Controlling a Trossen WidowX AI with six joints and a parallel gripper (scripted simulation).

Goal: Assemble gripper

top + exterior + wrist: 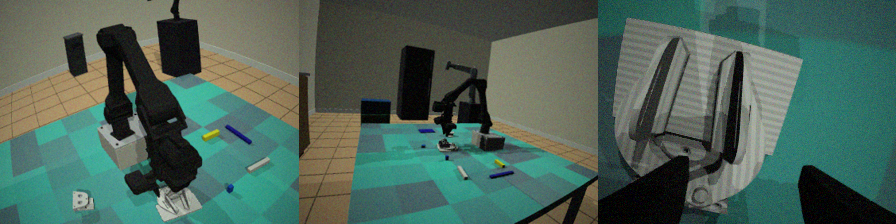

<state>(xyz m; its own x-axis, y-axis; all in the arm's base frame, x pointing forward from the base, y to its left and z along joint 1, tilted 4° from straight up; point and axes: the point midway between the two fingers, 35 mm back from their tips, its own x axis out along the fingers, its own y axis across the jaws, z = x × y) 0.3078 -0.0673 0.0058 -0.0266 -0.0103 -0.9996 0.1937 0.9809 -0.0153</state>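
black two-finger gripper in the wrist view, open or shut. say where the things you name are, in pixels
Open: the black gripper's (pixel 164 194) (pixel 448 134) (pixel 744 167) fingertips stand wide apart with nothing held between them.

Beige walls, orange tiled floor (pixel 36 105) (pixel 323 175), tall black cabinet (pixel 415 83), teal patchwork tabletop (pixel 44 155) (pixel 406 167)

No text, label, brand, number or sign can be read in any view; the surfaces are too dark, grainy or small in places to tell whether they carry any marking.
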